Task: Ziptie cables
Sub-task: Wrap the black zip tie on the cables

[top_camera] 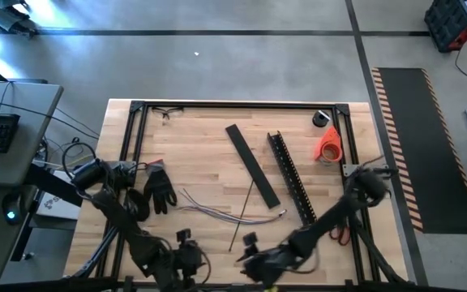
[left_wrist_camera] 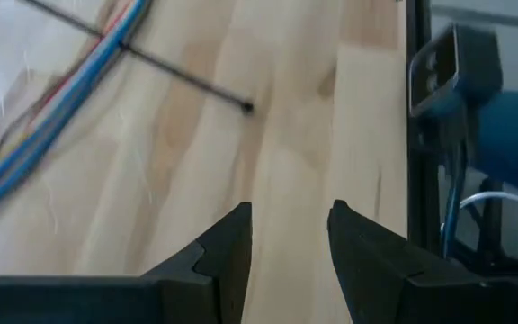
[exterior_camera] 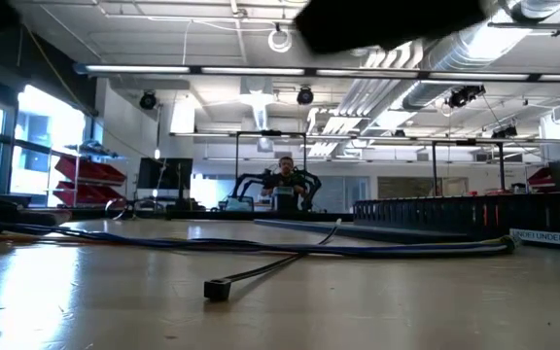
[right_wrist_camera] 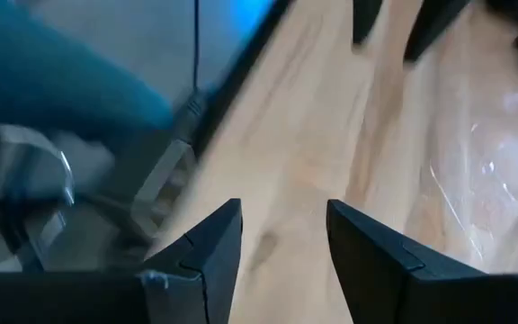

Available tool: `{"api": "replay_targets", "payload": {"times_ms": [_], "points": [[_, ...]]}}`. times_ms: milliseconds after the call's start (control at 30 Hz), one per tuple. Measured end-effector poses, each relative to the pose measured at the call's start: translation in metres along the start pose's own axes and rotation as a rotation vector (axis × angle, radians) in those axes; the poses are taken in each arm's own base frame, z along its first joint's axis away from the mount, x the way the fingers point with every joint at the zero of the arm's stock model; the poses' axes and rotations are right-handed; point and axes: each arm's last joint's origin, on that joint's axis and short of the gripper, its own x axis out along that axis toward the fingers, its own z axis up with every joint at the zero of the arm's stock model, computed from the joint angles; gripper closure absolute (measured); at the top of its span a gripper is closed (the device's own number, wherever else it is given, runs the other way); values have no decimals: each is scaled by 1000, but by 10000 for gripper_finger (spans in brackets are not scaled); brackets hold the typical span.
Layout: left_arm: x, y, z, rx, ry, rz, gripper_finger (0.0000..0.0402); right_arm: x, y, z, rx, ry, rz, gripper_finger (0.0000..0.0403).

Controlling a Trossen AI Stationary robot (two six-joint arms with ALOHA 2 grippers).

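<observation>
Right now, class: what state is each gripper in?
Left gripper: open, holding nothing, over bare wood.
Right gripper: open, holding nothing, near the table's edge.

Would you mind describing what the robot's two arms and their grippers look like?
Both arms are dark, nearly black, built of rounded jointed segments. The left gripper and the right gripper each end in two matte black, wedge-shaped fingers with stepped inner edges. A small yellow-green spot is visible near the right gripper.

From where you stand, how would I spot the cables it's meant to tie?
Start at the wooden table and find the long black slotted bar lying diagonally. Just toward the left arm's side of its near end lie the cables, a loose fan of hair-thin wires, far thinner than either black bar.
</observation>
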Motion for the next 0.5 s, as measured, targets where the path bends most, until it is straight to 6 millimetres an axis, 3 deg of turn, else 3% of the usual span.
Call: {"api": "replay_targets", "payload": {"times_ms": [267, 500], "points": [[3, 2, -41, -74, -113, -53, 273, 48, -38, 18, -67, 212, 88, 257], [10, 10, -59, -79, -223, -108, 273, 58, -68, 14, -56, 329, 134, 269]]}}
